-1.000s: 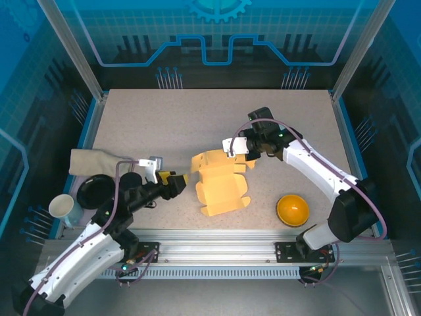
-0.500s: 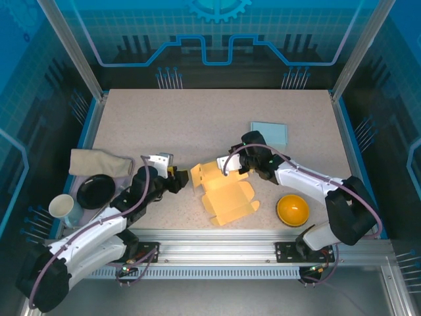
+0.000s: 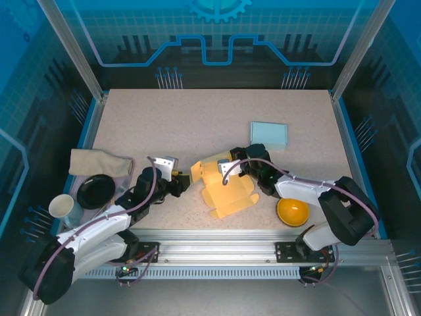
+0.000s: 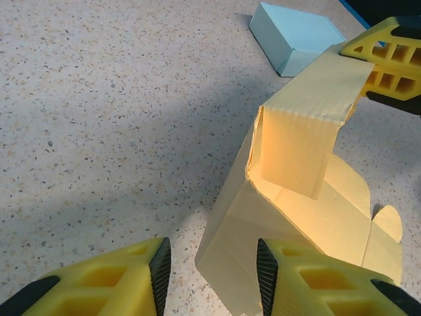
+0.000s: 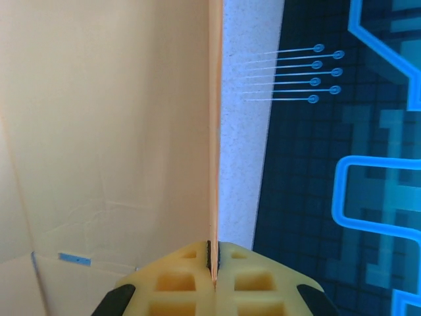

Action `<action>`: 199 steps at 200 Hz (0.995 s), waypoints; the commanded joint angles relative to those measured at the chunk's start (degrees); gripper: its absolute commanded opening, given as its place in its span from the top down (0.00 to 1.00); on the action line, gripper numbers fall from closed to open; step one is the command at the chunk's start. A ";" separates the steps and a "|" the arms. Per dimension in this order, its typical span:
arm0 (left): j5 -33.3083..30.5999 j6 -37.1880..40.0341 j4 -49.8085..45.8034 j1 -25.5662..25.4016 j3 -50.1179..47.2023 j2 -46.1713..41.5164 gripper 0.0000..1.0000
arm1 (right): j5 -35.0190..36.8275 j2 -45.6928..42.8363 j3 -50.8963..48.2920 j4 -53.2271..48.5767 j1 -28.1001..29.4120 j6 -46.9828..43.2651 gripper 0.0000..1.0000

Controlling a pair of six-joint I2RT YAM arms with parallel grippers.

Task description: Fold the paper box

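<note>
At the far left of the table (image 3: 164, 125) we see a cup (image 3: 62, 207), a black bowl (image 3: 95, 191) and a cloth (image 3: 99, 163), all well apart from the work. Next is the left gripper (image 3: 183, 184), low and just beside the box's left edge. In its wrist view (image 4: 209, 273) the jaws stand at a middling gap, the box's near corner is just ahead of them, and nothing is pinched. The box (image 3: 227, 194) lies at the front middle of the table, mostly flat, with an end wall and a flap raised at its rear left. The right gripper (image 3: 227, 168) is clamped on that flap. Further right are a blue box (image 3: 268, 135) and an orange bowl (image 3: 293, 210).

We judge the folding to be at an early step, with two walls up and the other panels lying flat. The next move, we think, calls for the left gripper to take the near corner wall and raise it while the right one steadies the flap. The card is thin, so a skewed nip could crush a crease or drag the box.

From above we get the layout, but the flap's shape is hard to read. The left wrist view makes it plain: the flap (image 4: 293, 148) stands upright, its top bent over toward the right fingers (image 4: 388, 49), with the blue box (image 4: 296, 36) behind. The right wrist view (image 5: 212, 260) gives the pinch itself, with the pads pressed together on the card (image 5: 112, 131) seen edge-on.
</note>
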 commanded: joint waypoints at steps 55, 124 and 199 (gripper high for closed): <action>-0.14 2.21 0.62 -0.74 -0.93 1.91 0.57 | 6.45 3.53 -5.80 19.73 3.72 -3.84 1.00; -0.79 2.60 -1.68 -1.16 0.02 -0.73 0.57 | 7.16 9.42 -6.43 19.85 3.13 -3.97 1.00; -13.97 -6.93 -15.04 -0.73 -0.92 -13.25 0.61 | 5.94 8.56 -5.63 19.13 1.81 -3.57 1.00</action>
